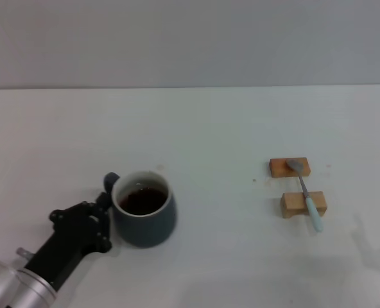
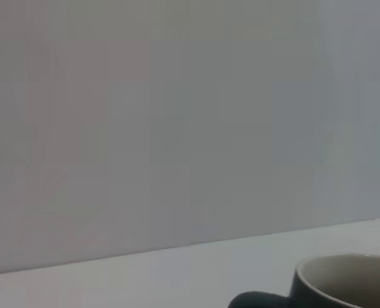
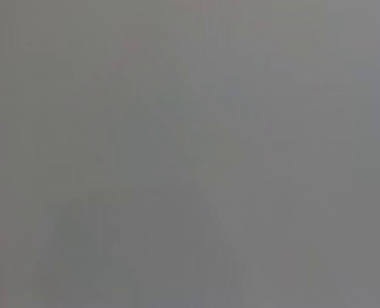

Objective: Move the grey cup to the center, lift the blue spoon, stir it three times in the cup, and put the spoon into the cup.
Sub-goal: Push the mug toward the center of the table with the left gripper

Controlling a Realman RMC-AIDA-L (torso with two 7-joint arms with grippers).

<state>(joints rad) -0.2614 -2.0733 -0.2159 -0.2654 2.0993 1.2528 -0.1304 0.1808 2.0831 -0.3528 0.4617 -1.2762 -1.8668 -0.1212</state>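
Observation:
The grey cup [image 1: 144, 208] stands on the white table at the front left, with dark liquid inside and its handle [image 1: 110, 180] pointing left and back. Its rim and handle also show in the left wrist view [image 2: 344, 282]. My left gripper [image 1: 105, 204] is right against the cup's left side, just below the handle. The blue spoon [image 1: 307, 192] lies at the right across two tan wooden blocks, with its metal bowl on the far block and its pale blue handle over the near one. My right gripper is out of view.
The two wooden blocks [image 1: 290, 168] [image 1: 303, 204] sit one behind the other at the right. The white table [image 1: 228, 128] runs back to a grey wall. The right wrist view shows only plain grey.

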